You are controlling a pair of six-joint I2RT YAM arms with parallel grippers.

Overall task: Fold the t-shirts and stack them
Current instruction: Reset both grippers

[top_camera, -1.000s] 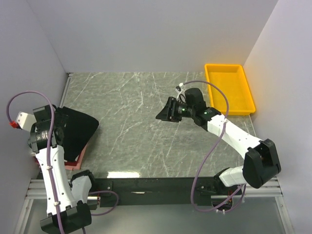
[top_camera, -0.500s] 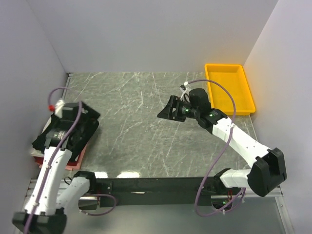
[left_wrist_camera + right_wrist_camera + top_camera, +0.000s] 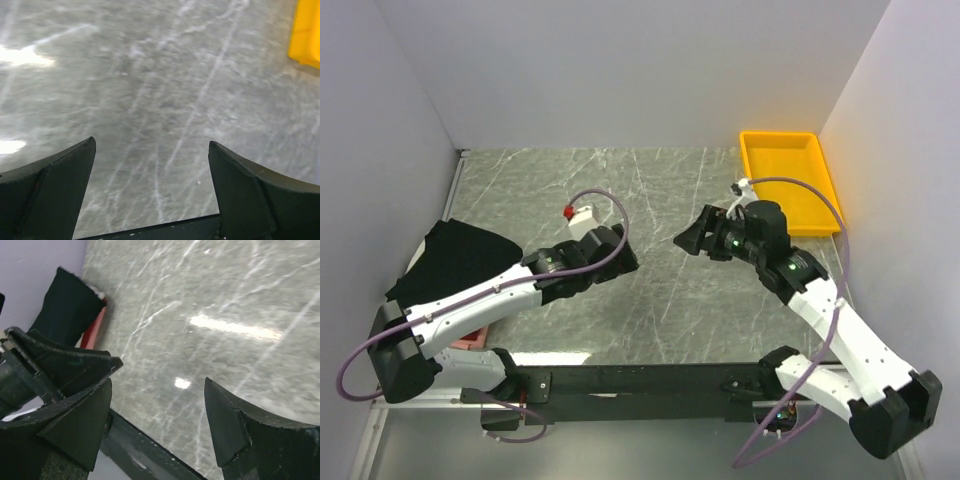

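Note:
A folded black t-shirt [image 3: 460,262] lies on top of a stack at the table's left edge, with a strip of pink cloth [image 3: 468,340] showing under it. The stack also shows in the right wrist view [image 3: 67,307], with red cloth [image 3: 95,327] beneath the black. My left gripper [image 3: 620,252] is open and empty over the middle of the table, right of the stack. In the left wrist view its fingers [image 3: 55,190] frame bare marble. My right gripper [image 3: 692,240] is open and empty, facing the left one.
A yellow plastic tray [image 3: 790,180] sits at the back right corner; its corner shows in the left wrist view [image 3: 306,35]. The table top [image 3: 620,190] is grey-green marble. White walls stand on the left, back and right.
My left arm has swung from over the stack at the left edge out to the table's middle. My right gripper has drifted a little to the right.

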